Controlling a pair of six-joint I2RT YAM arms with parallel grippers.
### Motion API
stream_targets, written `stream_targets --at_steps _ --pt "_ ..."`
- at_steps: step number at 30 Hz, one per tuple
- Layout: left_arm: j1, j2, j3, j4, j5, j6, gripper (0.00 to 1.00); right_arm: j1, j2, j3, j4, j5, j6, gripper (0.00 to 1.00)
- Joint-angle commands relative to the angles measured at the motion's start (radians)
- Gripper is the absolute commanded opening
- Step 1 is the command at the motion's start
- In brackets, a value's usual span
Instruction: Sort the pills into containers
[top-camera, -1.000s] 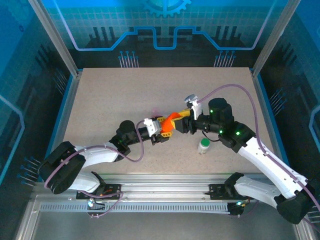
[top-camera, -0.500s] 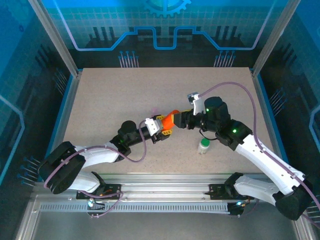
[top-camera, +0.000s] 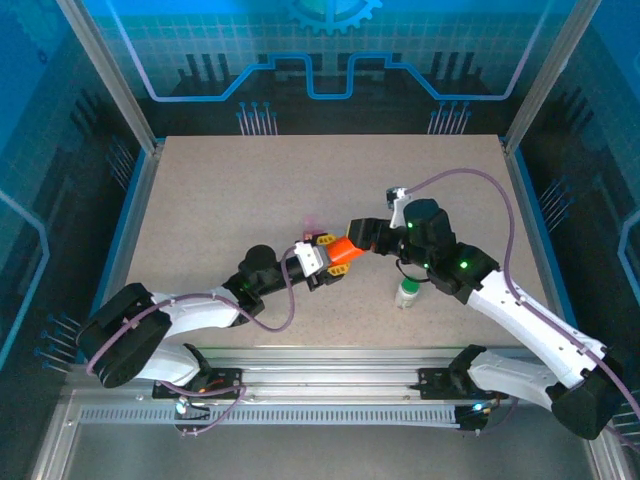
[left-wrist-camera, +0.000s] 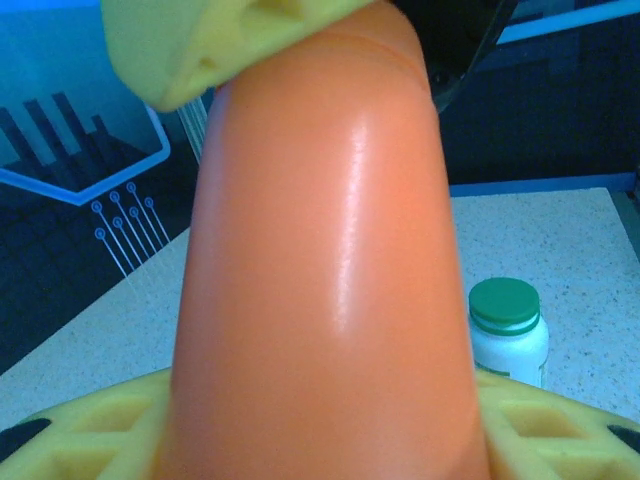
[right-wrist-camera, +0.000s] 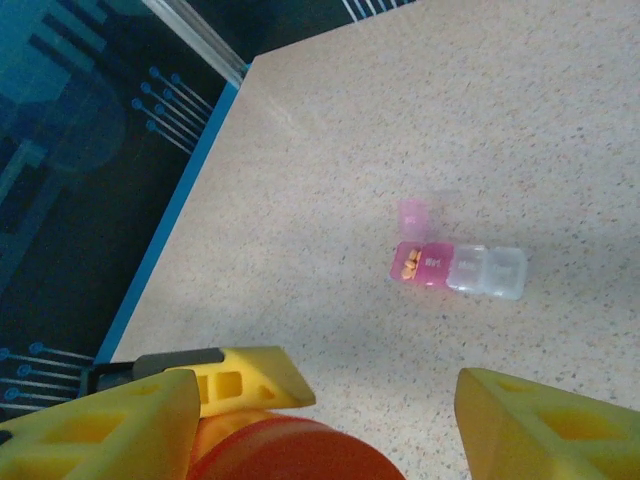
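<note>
Left tool (top-camera: 330, 258) is pinching the orange bottle (top-camera: 345, 250) across its body and holding it up off the table (top-camera: 200, 200), tilted, with its upper end toward the other arm. Right tool (top-camera: 362, 236) sits at that upper end with its yellow fingers (right-wrist-camera: 545, 430) spread wide on either side, the right one plainly off the plastic.

Just beyond the orange bottle, the pill box (right-wrist-camera: 458, 268) lies flat on the table. Its pink compartment has the lid up and orange pills (right-wrist-camera: 409, 266) inside. Well off the orange bottle's near-right side stands a white bottle (top-camera: 407, 291) with a green cap.

I read this as work on the bottle's top end, though I can't tell whether a cap is on it.

To do this well, the left tool should hold firm so the bottle doesn't spin. The right tool should centre squarely over the end before closing, then grip evenly and turn without dragging the bottle sideways. Tilt is the risk here, because an open mouth could scatter pills short of the pill box.
</note>
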Motion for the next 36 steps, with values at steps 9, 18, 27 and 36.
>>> stream_targets --at_steps 9,18,27,36 --pt "-0.011 0.018 0.003 0.245 0.09 -0.036 0.0 0.005 0.049 0.049 -0.031 0.125 -0.046 0.75" --pt "-0.012 0.045 0.0 0.267 0.084 -0.06 0.0 0.003 0.052 0.147 -0.019 0.093 -0.123 0.81" --pt "-0.01 0.06 -0.009 0.312 0.064 -0.081 0.0 -0.066 -0.068 0.144 0.062 -0.237 -0.394 0.82" --pt "0.026 0.076 0.021 0.389 0.29 -0.231 0.0 -0.182 -0.238 -0.094 0.18 -0.643 -0.79 0.79"
